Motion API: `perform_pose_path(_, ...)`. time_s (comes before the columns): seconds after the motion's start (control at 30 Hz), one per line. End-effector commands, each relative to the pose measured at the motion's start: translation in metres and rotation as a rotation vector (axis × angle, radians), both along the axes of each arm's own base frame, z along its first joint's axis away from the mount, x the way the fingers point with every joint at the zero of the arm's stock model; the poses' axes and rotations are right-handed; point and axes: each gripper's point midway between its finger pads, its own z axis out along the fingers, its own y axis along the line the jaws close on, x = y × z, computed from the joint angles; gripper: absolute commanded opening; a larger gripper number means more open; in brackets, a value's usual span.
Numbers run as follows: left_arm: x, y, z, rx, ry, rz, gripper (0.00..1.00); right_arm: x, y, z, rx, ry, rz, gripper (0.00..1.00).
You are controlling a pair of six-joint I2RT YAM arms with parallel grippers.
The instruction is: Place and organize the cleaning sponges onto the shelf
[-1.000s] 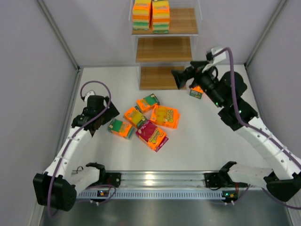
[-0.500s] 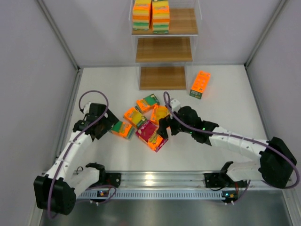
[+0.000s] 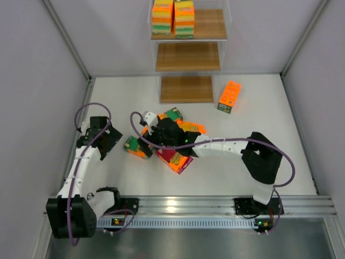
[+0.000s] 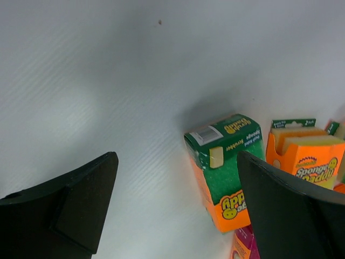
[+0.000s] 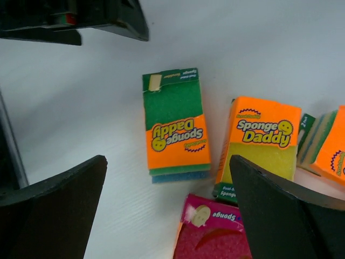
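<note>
**Right arm brought across from the shelf [image 3: 188, 56] side to the loose sponges [image 3: 175, 157].**
The right gripper [image 5: 167, 162], jaws wide and empty, now hovers over the green pack [image 5: 175, 124]. The left gripper [image 4: 178, 156], equally wide and empty, faces the same pack. Two stacks [image 3: 172, 19] sit on the top board. Perhaps six packs, some hidden, remain on the table [image 3: 302, 135], so pickup is likely next.

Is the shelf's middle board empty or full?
Empty: the middle board shows bare wood; stacked sponges sit only on the top board.
</note>
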Motion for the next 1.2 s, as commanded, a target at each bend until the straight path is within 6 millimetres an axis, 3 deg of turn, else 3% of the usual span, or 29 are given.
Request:
perform_pose_path(0.0, 0.0, 0.017, 0.012, 0.008, -0.024, 0.006, 0.98, 0.04, 0.015, 0.032, 0.055, -0.083, -0.182, 1.0)
perform_pose_path(0.2, -0.002, 0.02, 0.018, 0.033, -0.04, -0.025, 0.98, 0.069, -0.003, 0.035, 0.012, -0.053, -0.4, 0.99)
perform_pose_path(0.37, 0.001, 0.02, 0.023, 0.052, -0.044, -0.071, 0.98, 0.105, -0.053, 0.029, -0.002, 0.065, -0.563, 1.0)
perform_pose_path(0.47, 0.001, 0.018, 0.024, 0.057, -0.041, -0.104, 0.98, 0.121, -0.094, 0.033, 0.021, 0.095, -0.672, 1.0)
perform_pose_path(0.5, 0.001, 0.018, 0.024, 0.063, -0.04, -0.117, 0.98, 0.126, -0.118, 0.034, 0.017, 0.087, -0.738, 0.99)
perform_pose_path(0.57, 0.0, 0.018, 0.023, 0.068, -0.036, -0.127, 0.98, 0.126, -0.144, 0.026, -0.012, 0.119, -0.797, 0.99)
perform_pose_path(0.6, 0.0, 0.018, 0.023, 0.072, -0.034, -0.134, 0.98, 0.133, -0.169, 0.025, 0.012, 0.16, -0.87, 1.0)
perform_pose_path(0.7, 0.0, 0.018, 0.021, 0.073, -0.026, -0.134, 0.98, 0.133, -0.216, 0.013, 0.033, 0.242, -0.982, 0.99)
perform_pose_path(0.73, 0.0, 0.018, 0.02, 0.07, -0.024, -0.133, 0.98, 0.142, -0.242, 0.011, 0.042, 0.243, -1.054, 0.99)
perform_pose_path(0.83, 0.003, 0.014, 0.02, 0.05, -0.023, -0.143, 0.98, 0.146, -0.29, 0.01, 0.039, 0.208, -1.199, 0.99)
perform_pose_path(0.93, 0.004, 0.013, 0.02, 0.04, -0.023, -0.136, 0.98, 0.157, -0.325, 0.01, 0.035, 0.159, -1.329, 0.99)
perform_pose_path(1.0, 0.004, 0.013, 0.02, 0.037, -0.023, -0.135, 0.98, 0.165, -0.337, 0.001, 0.06, 0.182, -1.381, 0.99)
perform_pose_path(1.1, 0.005, 0.014, 0.024, 0.044, -0.034, -0.126, 0.98, 0.192, -0.37, -0.004, 0.199, 0.239, -1.449, 0.99)
perform_pose_path(1.17, 0.005, 0.018, 0.025, 0.056, -0.038, -0.108, 0.98, 0.207, -0.379, 0.002, 0.259, 0.228, -1.455, 0.99)
